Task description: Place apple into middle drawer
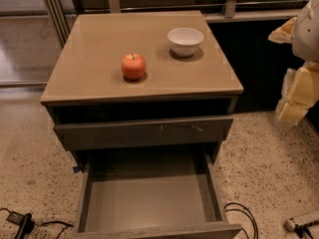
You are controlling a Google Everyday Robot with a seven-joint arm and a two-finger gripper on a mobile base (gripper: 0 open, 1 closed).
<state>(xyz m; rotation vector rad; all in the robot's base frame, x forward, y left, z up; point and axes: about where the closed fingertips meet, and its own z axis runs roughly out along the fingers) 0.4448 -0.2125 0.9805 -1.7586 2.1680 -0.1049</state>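
The apple (133,66), small and red-orange with a short stem, sits on top of the tan cabinet (99,44), left of centre. The middle drawer (149,203) is pulled out below, wide and shallow, with a bare grey floor and thin side walls. My gripper (299,91), with white and yellow parts, hangs at the right edge of the view. It is beside the cabinet, well to the right of the apple, and holds nothing that I can see.
A white bowl (185,40) stands on the cabinet top, right of the apple. A shut grey drawer front with pale scratch marks (144,131) sits above the open drawer. Black cables (241,213) lie on the speckled floor at both front corners.
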